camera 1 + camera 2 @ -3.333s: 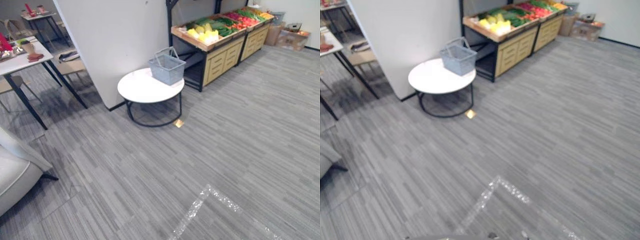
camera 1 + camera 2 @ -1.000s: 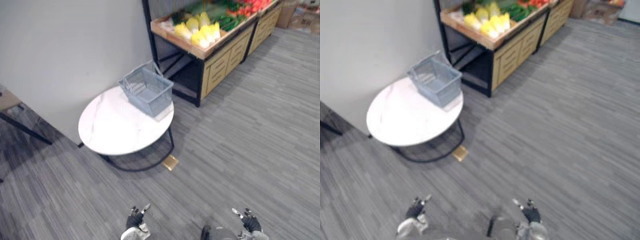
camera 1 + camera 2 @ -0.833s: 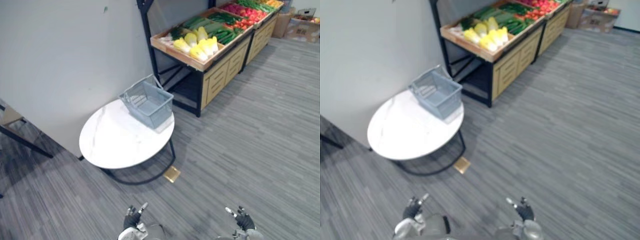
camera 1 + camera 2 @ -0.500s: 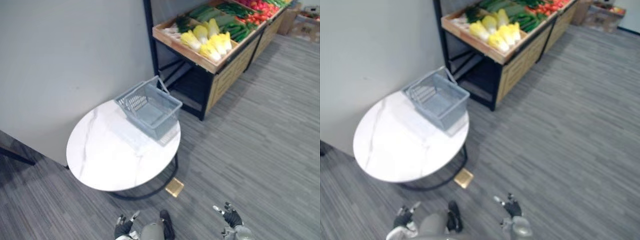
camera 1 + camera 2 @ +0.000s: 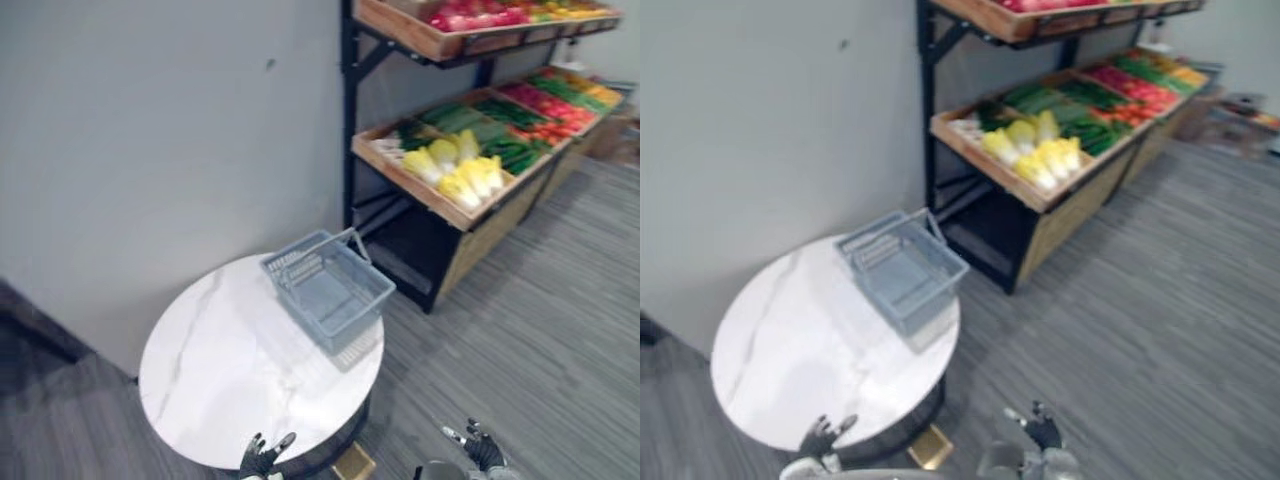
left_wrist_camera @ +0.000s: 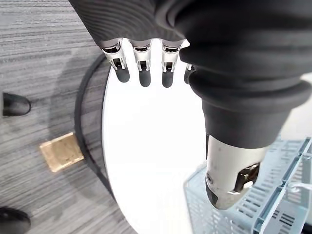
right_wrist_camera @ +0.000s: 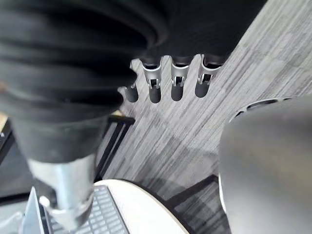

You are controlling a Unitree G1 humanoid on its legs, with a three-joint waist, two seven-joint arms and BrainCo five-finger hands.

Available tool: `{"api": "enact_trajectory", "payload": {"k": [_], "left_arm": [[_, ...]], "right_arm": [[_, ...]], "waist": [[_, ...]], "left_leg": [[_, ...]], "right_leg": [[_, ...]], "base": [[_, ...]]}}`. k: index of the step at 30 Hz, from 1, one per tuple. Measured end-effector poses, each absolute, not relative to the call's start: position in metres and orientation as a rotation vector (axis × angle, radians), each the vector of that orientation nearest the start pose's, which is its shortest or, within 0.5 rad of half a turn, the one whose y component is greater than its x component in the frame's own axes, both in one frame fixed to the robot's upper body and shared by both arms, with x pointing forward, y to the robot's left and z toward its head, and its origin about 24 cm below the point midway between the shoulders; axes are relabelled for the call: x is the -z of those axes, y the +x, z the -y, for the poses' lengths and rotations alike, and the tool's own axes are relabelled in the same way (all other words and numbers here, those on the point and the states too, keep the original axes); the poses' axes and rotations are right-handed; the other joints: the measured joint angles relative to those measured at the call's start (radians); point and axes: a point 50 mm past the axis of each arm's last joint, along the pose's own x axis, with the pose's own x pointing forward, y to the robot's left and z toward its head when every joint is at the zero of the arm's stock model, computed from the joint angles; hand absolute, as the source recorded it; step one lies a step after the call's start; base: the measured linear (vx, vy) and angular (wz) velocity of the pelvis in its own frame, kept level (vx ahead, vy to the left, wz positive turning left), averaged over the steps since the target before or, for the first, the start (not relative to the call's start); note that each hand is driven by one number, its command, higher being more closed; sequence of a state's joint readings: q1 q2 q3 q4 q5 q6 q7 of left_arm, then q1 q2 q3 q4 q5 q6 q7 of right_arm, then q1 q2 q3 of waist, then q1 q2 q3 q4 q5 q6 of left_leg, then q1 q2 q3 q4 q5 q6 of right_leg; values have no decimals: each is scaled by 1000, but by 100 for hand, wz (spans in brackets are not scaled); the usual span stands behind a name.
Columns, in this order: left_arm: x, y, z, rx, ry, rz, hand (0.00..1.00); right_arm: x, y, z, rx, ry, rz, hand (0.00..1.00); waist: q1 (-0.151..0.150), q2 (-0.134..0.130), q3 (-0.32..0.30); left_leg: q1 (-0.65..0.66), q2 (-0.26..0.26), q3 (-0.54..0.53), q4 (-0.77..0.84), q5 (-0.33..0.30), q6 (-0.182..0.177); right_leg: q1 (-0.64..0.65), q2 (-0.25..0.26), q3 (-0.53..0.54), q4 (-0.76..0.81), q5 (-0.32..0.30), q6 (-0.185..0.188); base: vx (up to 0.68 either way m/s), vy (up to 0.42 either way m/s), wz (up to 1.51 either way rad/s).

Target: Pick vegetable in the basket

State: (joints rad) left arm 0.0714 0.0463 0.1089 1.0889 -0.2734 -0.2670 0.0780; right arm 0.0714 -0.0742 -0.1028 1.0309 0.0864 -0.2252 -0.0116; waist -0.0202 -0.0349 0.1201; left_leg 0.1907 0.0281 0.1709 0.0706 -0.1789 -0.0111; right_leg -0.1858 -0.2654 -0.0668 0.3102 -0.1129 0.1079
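At the bottom edge of the left eye view we see our left hand (image 5: 262, 456) over the near rim of the round white marble-topped table (image 5: 220, 370), and our right hand (image 5: 483, 450) at lower right over the grey striped floor (image 5: 540, 340). Both hands are empty. In the wrist views, each hand's fingers (image 6: 142, 73) are straight and spread, with the thumb held apart. A small tan square plate (image 5: 352, 463) lies on the floor at the bottom centre, just beside the table's dark ring base.

The table fills the lower left and centre. On its far right part, at frame centre, sits the grey plastic shopping basket (image 5: 330, 290), with one wire handle raised above its far rim.

Past the basket, in the upper right, stands a black-framed wooden produce stand (image 5: 440, 205). Its lower tray holds the vegetables: pale yellow-green cabbages (image 5: 455, 172) nearest, long green vegetables (image 5: 500, 145) behind them, and red ones (image 5: 540, 105) farther along. An upper shelf (image 5: 430, 35) at the top right carries more red produce. A plain grey wall (image 5: 150, 130) covers the upper left.
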Motion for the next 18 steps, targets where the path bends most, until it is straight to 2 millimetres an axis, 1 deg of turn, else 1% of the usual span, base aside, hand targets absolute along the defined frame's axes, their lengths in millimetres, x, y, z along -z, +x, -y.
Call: {"api": "enact_trajectory", "payload": {"k": [1, 2, 3, 4, 5, 6, 7, 9, 10, 11, 14, 17, 18], "left_arm": [[151, 109, -196, -410, -188, -849, 0], [150, 109, -196, -418, -198, -843, 0], [151, 108, -188, -422, -224, -845, 0], [151, 108, -184, -417, -237, -842, 0], [149, 113, -173, -394, -256, -819, 0], [148, 114, -170, -391, -264, -810, 0], [147, 115, -168, -385, -269, -800, 0], [145, 115, -170, -392, -271, -784, 0], [144, 115, -171, -397, -271, -774, 0], [142, 116, -172, -397, -269, -759, 0], [140, 119, -171, -392, -279, -742, 0], [137, 122, -169, -361, -256, -727, 0], [136, 123, -169, -351, -249, -719, 0]], "right_arm": [[148, 118, 193, 208, 47, -867, 0], [149, 117, 192, 208, 50, -870, 0], [148, 117, 195, 213, 43, -865, 0], [147, 118, 197, 215, 38, -862, 0], [144, 123, 202, 217, 24, -839, 0], [144, 123, 202, 215, 21, -836, 0], [143, 123, 203, 216, 18, -832, 0], [142, 125, 202, 206, 8, -826, 0], [142, 126, 201, 199, -2, -820, 0], [141, 125, 203, 201, -14, -819, 0], [138, 124, 205, 220, -31, -799, 0], [125, 137, 208, 219, -87, -709, 0], [114, 148, 209, 206, -121, -639, 0]], "waist": [[14, -9, 3], [21, -13, 4], [27, 20, 8], [28, 40, 7], [23, 63, 10], [23, 65, 9], [25, 65, 8], [28, 67, 6], [27, 67, 5], [24, 60, 6], [22, 55, 7], [21, 49, 5], [21, 49, 5]], "left_leg": [[-2, 4, -42, 6, -16, -31], [2, 15, -59, 13, -27, -48], [0, 56, -92, 16, -39, -77], [-7, 74, -106, 17, -36, -90], [-21, 107, -148, 6, -17, -102], [-24, 118, -159, -2, 1, -108], [-34, 148, -176, -22, 39, -133], [-54, 173, -193, -10, 56, -139], [-84, 183, -211, 28, 63, -138], [-109, 184, -218, 64, 78, -135], [-143, 186, -200, 98, 111, -131], [-156, 177, -103, 46, 186, -128], [-156, 172, -80, 8, 216, -130]], "right_leg": [[8, 0, 79, -78, 57, 14], [20, 7, 82, -73, 96, 53], [25, 48, 54, -41, 68, 50], [25, 60, 32, -27, 51, 47], [21, 73, -33, 11, 8, 29], [21, 76, -54, 21, -7, 20], [34, 93, -106, 20, -26, -1], [54, 113, -145, 6, -38, -16], [80, 123, -180, -16, -41, -22], [108, 122, -213, -38, -42, -25], [160, 116, -281, -67, -35, -30], [175, 98, -311, -85, -31, -37], [174, 95, -320, -93, -29, -39]], "base": [[241, -408, 90], [223, -450, 70], [179, -364, 57], [257, -474, 89], [201, -349, 82], [223, -398, 113], [178, -296, 82], [156, -271, 65], [136, -223, 70], [150, -198, 77], [141, -122, 77], [115, -61, 64], [61, -21, 53]]}}
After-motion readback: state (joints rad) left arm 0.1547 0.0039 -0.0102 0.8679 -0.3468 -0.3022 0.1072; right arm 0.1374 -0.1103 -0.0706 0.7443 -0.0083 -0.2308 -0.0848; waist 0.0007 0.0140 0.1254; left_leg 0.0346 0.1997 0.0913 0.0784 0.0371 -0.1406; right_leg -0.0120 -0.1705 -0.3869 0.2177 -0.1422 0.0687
